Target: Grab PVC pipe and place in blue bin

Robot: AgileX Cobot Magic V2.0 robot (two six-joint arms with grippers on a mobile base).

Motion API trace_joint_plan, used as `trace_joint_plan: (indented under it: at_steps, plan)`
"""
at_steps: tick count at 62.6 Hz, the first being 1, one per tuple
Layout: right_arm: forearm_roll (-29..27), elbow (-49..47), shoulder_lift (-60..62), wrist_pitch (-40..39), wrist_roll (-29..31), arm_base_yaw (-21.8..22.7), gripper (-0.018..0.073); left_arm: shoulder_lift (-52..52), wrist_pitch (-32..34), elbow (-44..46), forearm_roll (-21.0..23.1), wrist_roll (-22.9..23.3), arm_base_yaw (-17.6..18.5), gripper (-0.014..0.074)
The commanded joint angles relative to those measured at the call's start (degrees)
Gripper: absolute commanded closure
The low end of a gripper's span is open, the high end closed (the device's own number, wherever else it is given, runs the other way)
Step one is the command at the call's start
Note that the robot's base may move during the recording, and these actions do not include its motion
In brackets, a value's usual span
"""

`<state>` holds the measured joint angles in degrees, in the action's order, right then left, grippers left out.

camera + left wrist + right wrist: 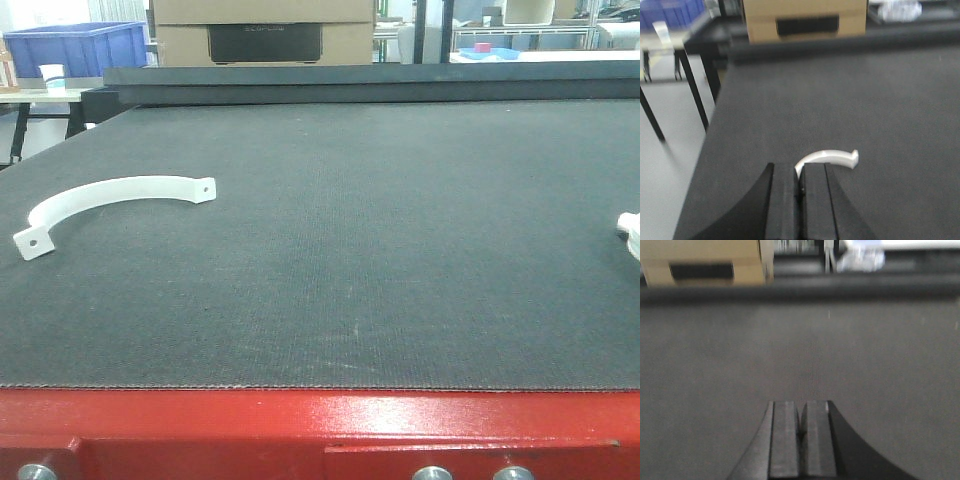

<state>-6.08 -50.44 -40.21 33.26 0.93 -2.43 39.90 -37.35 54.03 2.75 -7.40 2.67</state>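
Observation:
The PVC pipe [110,201], a thin white half-circle strap with a holed tab at each end, lies flat on the dark mat at the left, with nothing touching it. In the left wrist view it [827,157] shows just beyond the fingertips, partly hidden behind them. My left gripper [800,172] is shut and empty, low over the mat short of the strap. My right gripper [801,410] is shut and empty over bare mat. Neither gripper shows in the front view. The blue bin [75,48] stands on a separate table at the far left, and shows blurred in the left wrist view [670,12].
A white part [629,233] pokes in at the mat's right edge. A cardboard box [265,30] stands behind the raised dark back edge [370,80]. The mat's left edge drops to the floor by black table legs [690,85]. A red frame [320,430] runs along the front.

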Motion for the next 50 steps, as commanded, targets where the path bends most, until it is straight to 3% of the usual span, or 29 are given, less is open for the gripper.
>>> trace_joint_plan:
  at_steps: [1, 7, 19, 25, 37, 50]
  plan:
    - [-0.01, -2.76, -4.49, 6.43, 0.17, 0.37, 0.0727, 6.23, -8.13, 4.91, 1.43, 0.02, -0.13, 0.0708]
    - [-0.61, -3.74, -9.05, 10.51, 0.17, 0.37, 0.0727, 11.42, -11.56, 7.35, 2.22, 0.02, -0.13, 0.0708]
    - [-0.83, -3.74, -17.67, 16.8, 0.17, 0.37, 0.0727, 20.26, -11.43, 7.33, 2.55, 0.02, -0.13, 0.0708]
    - [-0.83, -3.74, -20.91, 18.68, 0.17, 0.37, 0.0727, 23.8, -11.43, 7.33, 5.03, 0.02, -0.13, 0.0708]
    - [-0.73, -3.74, -25.14, 19.09, 0.17, 0.37, 0.0727, 30.03, -11.43, 7.33, 11.23, 0.02, -0.13, 0.0708]
    - [-2.29, -3.64, -27.25, 17.9, 0.17, 0.37, 0.0727, 36.65, -11.34, 7.33, 12.25, 0.02, -0.13, 0.0708]
